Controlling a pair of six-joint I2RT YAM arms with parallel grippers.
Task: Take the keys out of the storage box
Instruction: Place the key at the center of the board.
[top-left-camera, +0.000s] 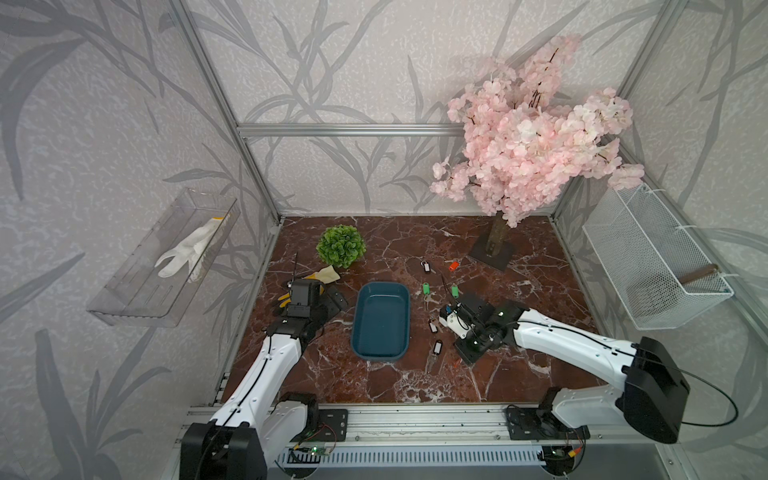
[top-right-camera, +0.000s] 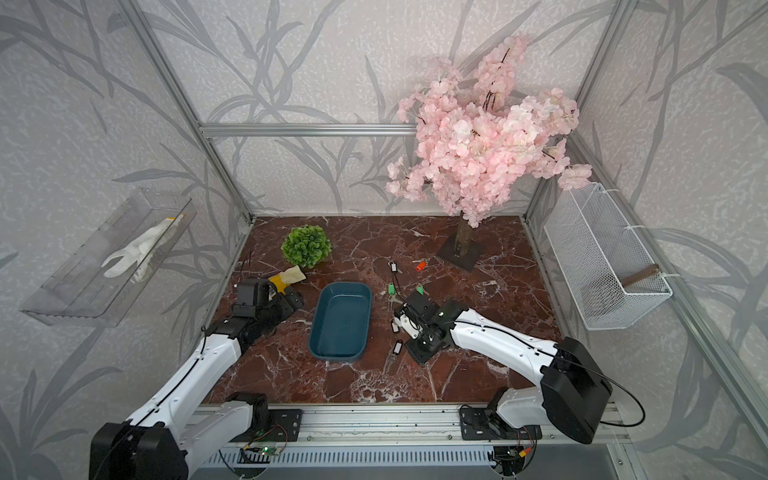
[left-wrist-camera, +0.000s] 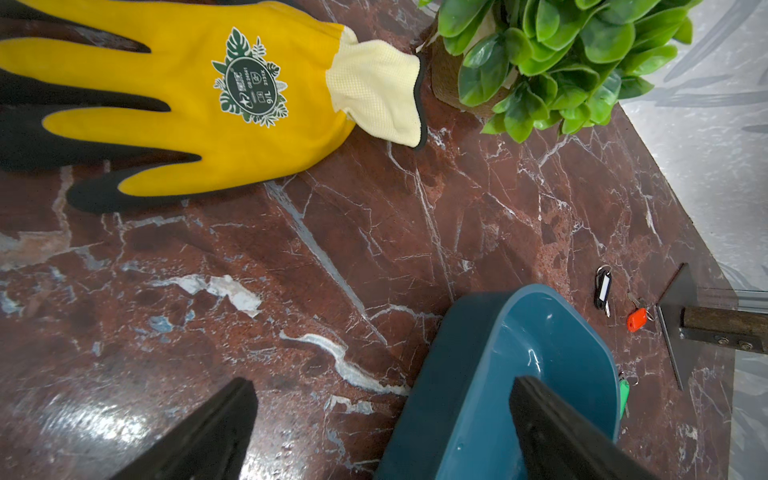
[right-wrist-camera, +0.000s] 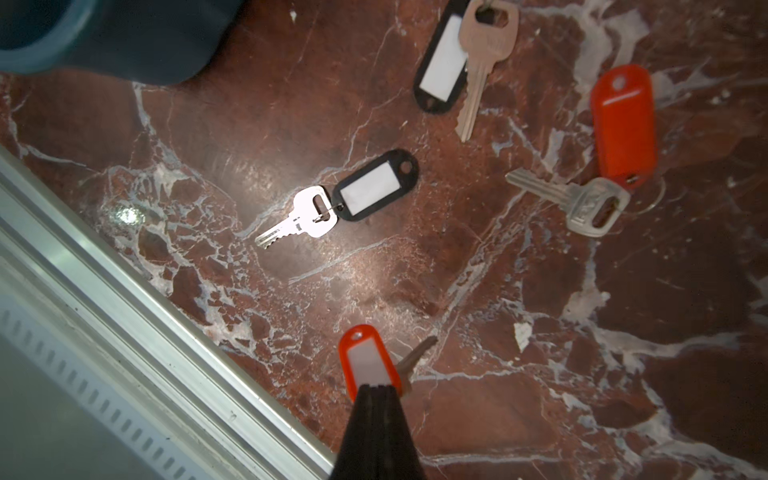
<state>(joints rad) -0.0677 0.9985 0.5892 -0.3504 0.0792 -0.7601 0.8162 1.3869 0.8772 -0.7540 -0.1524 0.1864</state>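
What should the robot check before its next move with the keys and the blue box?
1. The storage box has no keys inside: ok.
2. The right gripper pinches the red-tagged key by its tag: ok.
3. That key is outside the box: ok.
4. The left gripper is open and holds nothing: ok.
5. The held key hangs clear of the table: cannot tell.
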